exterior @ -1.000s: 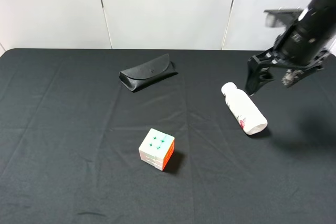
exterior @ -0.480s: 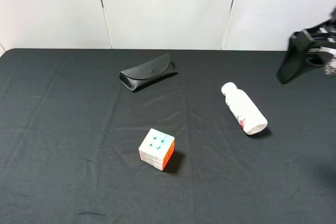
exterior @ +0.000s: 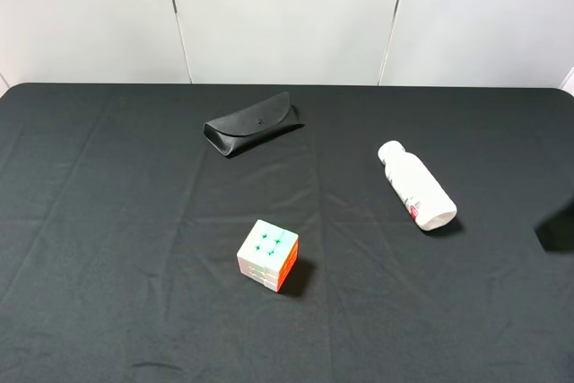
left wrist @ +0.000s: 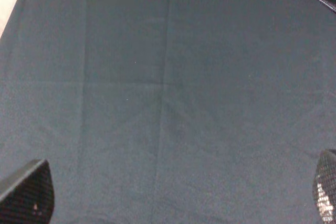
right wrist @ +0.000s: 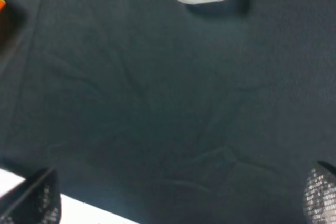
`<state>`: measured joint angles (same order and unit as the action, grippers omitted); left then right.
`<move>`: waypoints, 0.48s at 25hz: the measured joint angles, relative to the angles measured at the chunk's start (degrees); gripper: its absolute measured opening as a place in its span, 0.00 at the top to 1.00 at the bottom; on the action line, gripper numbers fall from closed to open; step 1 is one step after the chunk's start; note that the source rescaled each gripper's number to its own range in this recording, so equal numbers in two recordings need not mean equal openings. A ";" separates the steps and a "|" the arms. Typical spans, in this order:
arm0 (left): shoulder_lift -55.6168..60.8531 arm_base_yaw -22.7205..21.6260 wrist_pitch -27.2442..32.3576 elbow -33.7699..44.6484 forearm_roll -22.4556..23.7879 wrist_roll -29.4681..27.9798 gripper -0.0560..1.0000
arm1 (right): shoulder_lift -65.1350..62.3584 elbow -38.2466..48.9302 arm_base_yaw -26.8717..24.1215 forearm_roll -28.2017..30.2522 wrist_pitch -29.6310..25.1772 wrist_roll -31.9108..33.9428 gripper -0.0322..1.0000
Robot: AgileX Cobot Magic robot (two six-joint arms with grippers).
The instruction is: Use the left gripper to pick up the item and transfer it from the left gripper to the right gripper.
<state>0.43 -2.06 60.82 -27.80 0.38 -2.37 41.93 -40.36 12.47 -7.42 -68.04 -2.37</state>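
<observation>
Lying on black cloth [exterior: 134, 221]: bottle [exterior: 418, 187], cube [exterior: 268, 254], case [exterior: 251, 123], all apart.

**Table layout, referenced to the cube**

The cube [exterior: 268, 255] sits on the table [exterior: 108, 221] near the front centre. The glasses case [exterior: 252, 123] lies behind it, slightly left. The bottle [exterior: 416, 185] lies on its side to the right and somewhat behind.

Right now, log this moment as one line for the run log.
left gripper: open, empty, above bare cloth | right gripper: open, empty | white bottle: lying on table | cube: upright, untouched | black case: untouched
</observation>
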 joint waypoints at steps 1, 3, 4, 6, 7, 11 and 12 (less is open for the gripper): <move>0.00 0.00 0.00 0.00 0.00 0.00 0.02 | -2.61 1.50 0.00 0.11 0.69 0.05 0.00; 0.00 0.00 0.00 0.00 0.00 0.00 0.02 | -7.87 4.74 0.00 0.41 2.14 0.10 0.00; 0.00 0.00 0.00 0.00 0.00 0.00 0.02 | -10.04 6.16 0.00 0.60 2.75 0.10 0.00; 0.00 0.00 0.00 0.00 0.00 0.00 0.02 | -15.39 8.53 0.00 0.87 4.42 0.10 0.00; 0.00 0.00 0.00 0.00 0.00 0.00 0.02 | -17.60 9.55 0.00 1.00 5.33 0.12 0.00; 0.00 0.00 0.00 0.00 0.00 0.00 0.02 | -27.00 10.26 0.00 2.66 10.07 1.32 0.00; 0.00 0.00 0.00 0.00 0.00 0.00 0.02 | -29.06 10.26 0.00 3.44 10.66 1.59 0.00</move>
<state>0.43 -2.06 60.82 -27.80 0.38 -2.37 12.86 -30.10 12.47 -3.98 -57.38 -0.78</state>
